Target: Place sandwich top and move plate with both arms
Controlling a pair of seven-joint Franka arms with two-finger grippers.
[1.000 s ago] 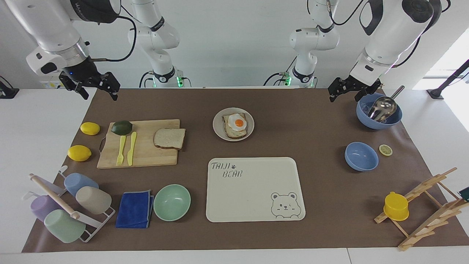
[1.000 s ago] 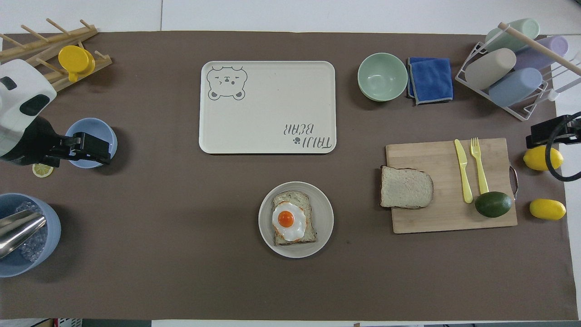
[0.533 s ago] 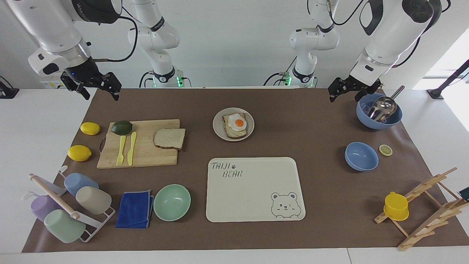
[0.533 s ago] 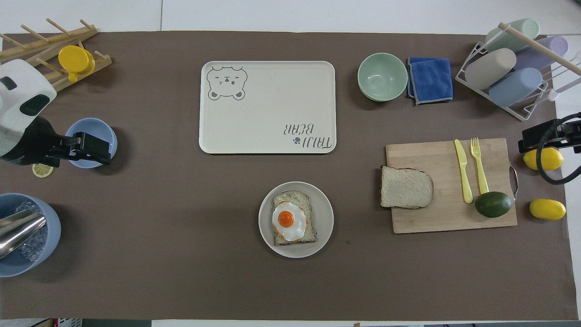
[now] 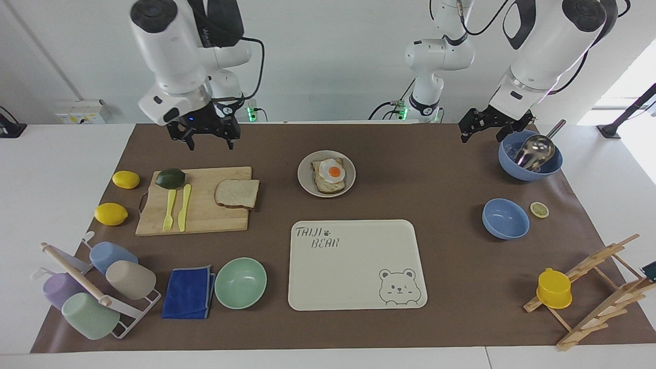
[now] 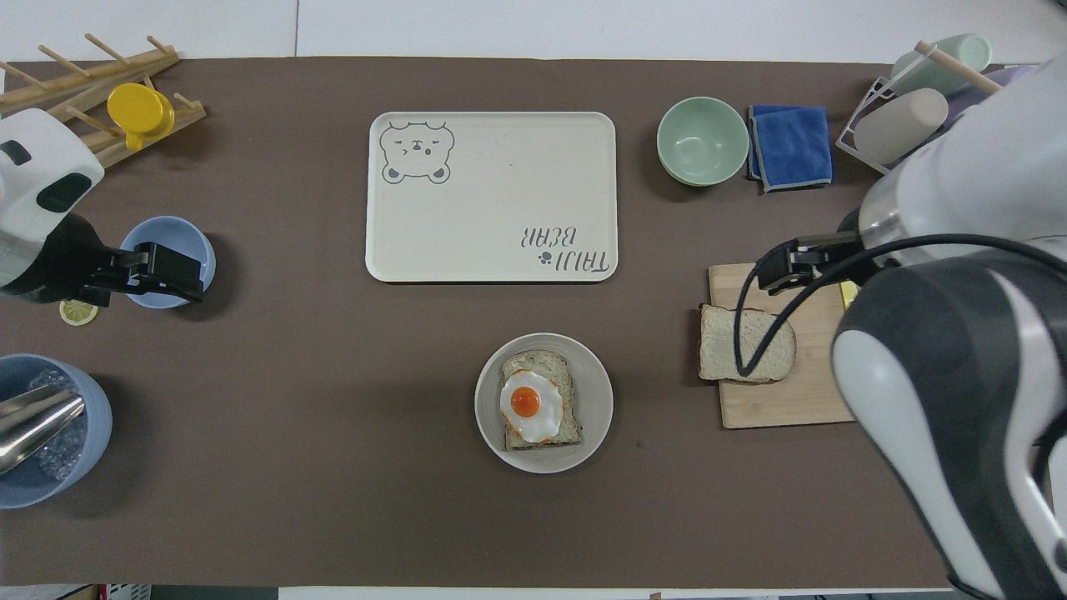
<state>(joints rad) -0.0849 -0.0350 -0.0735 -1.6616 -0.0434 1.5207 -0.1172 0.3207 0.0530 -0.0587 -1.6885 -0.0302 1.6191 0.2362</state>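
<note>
My right gripper (image 5: 207, 141) hangs in the air over the cutting board's (image 5: 205, 215) edge farthest from the robots, fingers apart w/ nothing between them. The sandwich top (image 5: 237, 193) lies flat on the board's end toward the table's middle, one edge overhanging the board; it's below the gripper and off toward the plate's side. What matters for the next move: the slice's long axis runs along the table's length, so I judge I'd close across its shorter width, coming down from above. The right arm is clearly the nearer one; the slice is at its end of the table. The plate (image 5: 306, 184) sits near the table's middle, between board and left arm's end, w/ egg toast (image 5: 328, 175) on it, and the bear tray (image 5: 353, 266) is farther from the robots than the plate. My left gripper (image 5: 482, 128) waits up by the small blue bowl, fingers spread, empty, well apart from plate and bread. Nothing done yet, I'd say: bread not lifted, plate not moved.
</note>
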